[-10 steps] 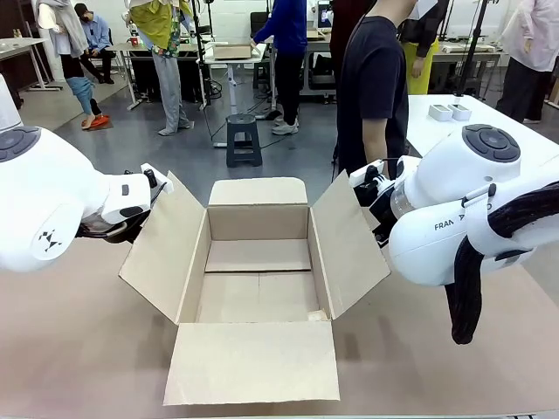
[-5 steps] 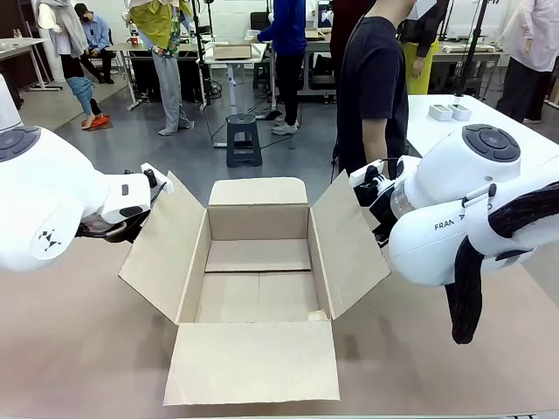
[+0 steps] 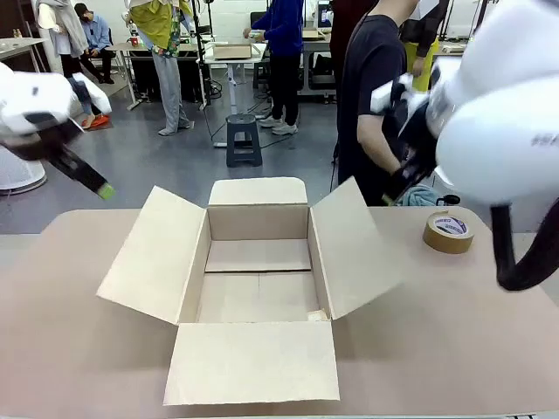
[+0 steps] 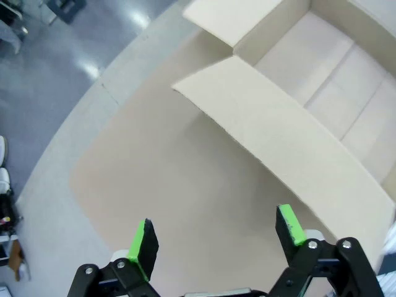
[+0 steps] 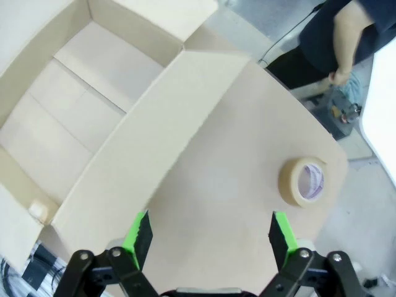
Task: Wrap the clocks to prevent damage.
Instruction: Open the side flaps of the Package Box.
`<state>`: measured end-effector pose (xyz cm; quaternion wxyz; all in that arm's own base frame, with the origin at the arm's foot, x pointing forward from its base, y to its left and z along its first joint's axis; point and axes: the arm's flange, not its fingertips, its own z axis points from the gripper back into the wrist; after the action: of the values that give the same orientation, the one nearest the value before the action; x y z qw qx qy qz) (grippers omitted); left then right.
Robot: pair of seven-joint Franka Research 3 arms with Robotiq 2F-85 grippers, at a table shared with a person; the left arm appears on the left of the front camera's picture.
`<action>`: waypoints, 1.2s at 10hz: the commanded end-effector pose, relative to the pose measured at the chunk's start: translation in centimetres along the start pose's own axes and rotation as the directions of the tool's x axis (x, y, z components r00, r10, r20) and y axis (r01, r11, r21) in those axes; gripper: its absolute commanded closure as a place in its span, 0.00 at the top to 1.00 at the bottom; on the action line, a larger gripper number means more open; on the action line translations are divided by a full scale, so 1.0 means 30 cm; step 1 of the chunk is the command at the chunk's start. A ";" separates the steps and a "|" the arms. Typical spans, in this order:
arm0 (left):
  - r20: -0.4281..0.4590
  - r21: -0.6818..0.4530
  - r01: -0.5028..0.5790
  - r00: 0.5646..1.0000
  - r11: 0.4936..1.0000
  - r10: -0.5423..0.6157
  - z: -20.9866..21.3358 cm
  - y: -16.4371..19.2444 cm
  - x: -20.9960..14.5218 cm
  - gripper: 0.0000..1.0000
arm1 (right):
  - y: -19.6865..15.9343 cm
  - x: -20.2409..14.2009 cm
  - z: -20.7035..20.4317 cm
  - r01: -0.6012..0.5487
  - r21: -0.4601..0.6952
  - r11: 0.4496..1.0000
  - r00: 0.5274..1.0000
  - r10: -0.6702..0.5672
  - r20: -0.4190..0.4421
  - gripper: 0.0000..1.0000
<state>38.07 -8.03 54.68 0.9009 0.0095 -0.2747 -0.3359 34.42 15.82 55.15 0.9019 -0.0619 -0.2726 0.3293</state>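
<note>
So the cardboard box (image 3: pixel 258 297) is being shown open on the table (image 3: pixel 70 349), all four flaps folded out. The left gripper (image 4: pixel 216 232) is being held spread wide above the table, just outside the box's left flap. The right gripper (image 5: pixel 210 232) is being held spread too, just outside the right flap. Past that flap a tape roll (image 3: pixel 449 232) is being shown lying flat, label print too small to read. A person (image 3: pixel 371 87) is being seen standing behind the box's far right corner.

The left arm (image 3: pixel 35 100) and right arm (image 3: pixel 502 113) have smooth, rounded white shells, the right one with grey lettering (image 3: pixel 546 140) and a thick black cable (image 3: pixel 511 266) hanging from it. The left gripper (image 4: pixel 215 232) and right gripper (image 5: pixel 209 232) are black, with bright green pads (image 4: pixel 289 224)
</note>
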 end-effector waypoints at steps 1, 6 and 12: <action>-0.024 0.040 0.041 0.999 0.998 -0.040 0.122 0.000 0.053 1.00 | 0.034 0.107 0.160 0.006 -0.064 0.998 0.999 -0.009 -0.052 1.00; 0.000 0.008 0.012 1.000 1.000 -0.012 0.104 0.004 0.028 1.00 | 0.014 0.044 0.131 -0.003 -0.030 1.000 1.000 0.003 -0.016 1.00; -0.057 -0.280 0.087 0.993 0.956 -0.107 0.079 0.139 0.068 1.00 | -0.106 -0.030 0.158 -0.146 0.254 0.956 0.983 0.112 0.146 1.00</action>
<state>39.00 -6.63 57.35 0.8976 -0.0454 -0.2304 -0.3730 33.39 14.21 59.95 0.8794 0.0055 -0.2826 0.3832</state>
